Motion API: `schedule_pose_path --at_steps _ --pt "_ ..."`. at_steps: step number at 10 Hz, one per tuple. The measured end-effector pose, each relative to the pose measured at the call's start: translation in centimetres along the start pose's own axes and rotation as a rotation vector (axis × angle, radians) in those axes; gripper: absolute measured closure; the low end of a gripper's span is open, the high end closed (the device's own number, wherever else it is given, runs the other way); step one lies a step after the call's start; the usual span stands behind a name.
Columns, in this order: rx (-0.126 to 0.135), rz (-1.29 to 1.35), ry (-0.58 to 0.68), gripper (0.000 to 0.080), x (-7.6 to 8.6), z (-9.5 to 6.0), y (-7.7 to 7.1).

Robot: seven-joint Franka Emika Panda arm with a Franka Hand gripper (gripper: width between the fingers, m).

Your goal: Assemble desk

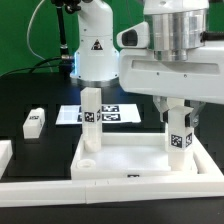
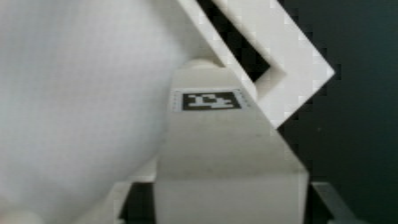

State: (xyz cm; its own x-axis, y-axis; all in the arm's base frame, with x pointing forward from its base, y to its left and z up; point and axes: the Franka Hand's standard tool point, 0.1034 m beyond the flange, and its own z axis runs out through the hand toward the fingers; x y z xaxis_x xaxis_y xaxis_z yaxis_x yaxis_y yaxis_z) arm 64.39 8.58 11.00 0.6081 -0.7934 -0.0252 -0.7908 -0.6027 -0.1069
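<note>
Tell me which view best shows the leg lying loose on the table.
The exterior view: the loose leg lies whole on the black table, at that view's left, apart from the tabletop. The wrist view shows nothing of it.

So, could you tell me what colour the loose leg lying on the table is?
White, with a black-and-white tag; the loose leg shows best in the exterior view.

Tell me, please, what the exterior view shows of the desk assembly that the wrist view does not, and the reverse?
Only the exterior view shows the whole tabletop, a leg standing upright in its far corner, a loose leg lying on the black table, the marker board and the gripper closed on another upright leg. Only the wrist view shows that held leg's tag close up. Both share the held leg and white tabletop surface.
</note>
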Motion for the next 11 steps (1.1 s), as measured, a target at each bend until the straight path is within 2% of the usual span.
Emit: schedule_pose_path --at_steps 4,5,6,7,11 --pt "0.002 0.485 -0.01 0.0509 -0.8 0.2 -0.4" --pt "0.011 0.619 0.0 0.0508 -1.2 0.2 -0.6" --pt "0.05 0.732 0.028 0.0508 -1.6 0.1 -0.3" --pt "0.057 0.716 0.014 0.0507 -1.8 0.1 0.3" --pt "0.063 0.926 0.006 0.0507 -1.6 0.1 0.0"
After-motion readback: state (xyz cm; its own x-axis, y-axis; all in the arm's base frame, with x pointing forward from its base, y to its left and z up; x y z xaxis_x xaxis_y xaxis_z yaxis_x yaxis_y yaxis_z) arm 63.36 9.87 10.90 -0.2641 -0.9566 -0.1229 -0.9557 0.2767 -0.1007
